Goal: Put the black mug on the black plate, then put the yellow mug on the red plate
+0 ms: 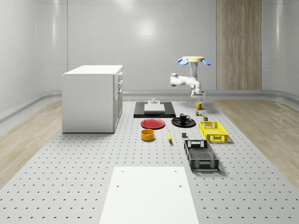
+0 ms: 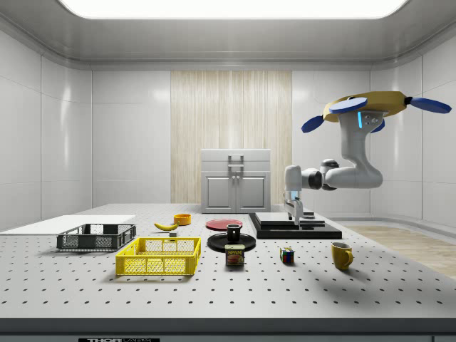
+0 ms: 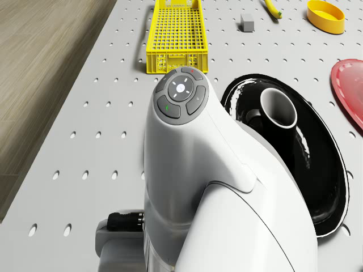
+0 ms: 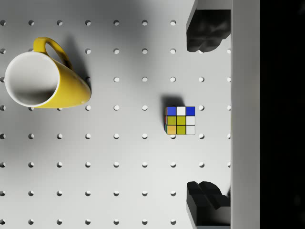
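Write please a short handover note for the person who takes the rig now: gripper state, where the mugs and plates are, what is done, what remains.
Gripper: open, empty, above the Rubik's cube, with the yellow mug off to one side; not touching either.
Drone: hovers over the table's far end, near the black slab.
Black mug: upright on the black plate. First step looks done.
Yellow mug: on the bare table, upright, apart from any plate.
Red plate: beside the black plate, nothing on it.
Left: grasp the yellow mug, set it on the red plate.
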Tool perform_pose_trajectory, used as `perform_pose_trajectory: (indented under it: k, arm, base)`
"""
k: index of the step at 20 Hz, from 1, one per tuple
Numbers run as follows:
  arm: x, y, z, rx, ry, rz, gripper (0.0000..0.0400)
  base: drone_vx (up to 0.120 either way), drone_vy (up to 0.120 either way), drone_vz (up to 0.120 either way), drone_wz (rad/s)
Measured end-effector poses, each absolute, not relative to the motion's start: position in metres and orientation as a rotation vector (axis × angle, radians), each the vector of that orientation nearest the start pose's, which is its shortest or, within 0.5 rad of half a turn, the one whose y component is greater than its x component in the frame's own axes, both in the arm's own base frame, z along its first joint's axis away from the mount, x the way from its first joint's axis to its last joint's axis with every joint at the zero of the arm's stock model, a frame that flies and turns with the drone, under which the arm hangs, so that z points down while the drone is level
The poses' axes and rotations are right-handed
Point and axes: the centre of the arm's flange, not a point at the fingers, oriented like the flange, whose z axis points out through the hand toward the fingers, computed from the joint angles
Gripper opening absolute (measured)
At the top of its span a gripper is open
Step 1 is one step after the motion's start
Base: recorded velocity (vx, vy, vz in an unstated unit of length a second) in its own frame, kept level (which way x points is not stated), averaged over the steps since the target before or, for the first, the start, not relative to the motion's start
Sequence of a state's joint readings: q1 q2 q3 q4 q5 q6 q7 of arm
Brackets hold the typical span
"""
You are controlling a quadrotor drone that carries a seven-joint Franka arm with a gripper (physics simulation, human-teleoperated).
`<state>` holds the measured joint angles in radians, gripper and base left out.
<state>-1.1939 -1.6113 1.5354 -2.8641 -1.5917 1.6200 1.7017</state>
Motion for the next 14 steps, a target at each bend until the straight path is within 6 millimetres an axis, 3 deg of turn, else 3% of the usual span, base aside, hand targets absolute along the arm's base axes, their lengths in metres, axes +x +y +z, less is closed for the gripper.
perform_pose_trajectory:
  k: [11, 14]
  arm:
    - [0.3127, 0.0001, 0.4507, 0.001, -0.002, 0.786, 0.0400]
    - [0.3127, 0.0001, 0.4507, 0.001, -0.002, 0.786, 0.0400]
  base:
    - [-0.120, 0.000, 0.000, 0.000]
    - [-0.120, 0.000, -0.107, 0.000]
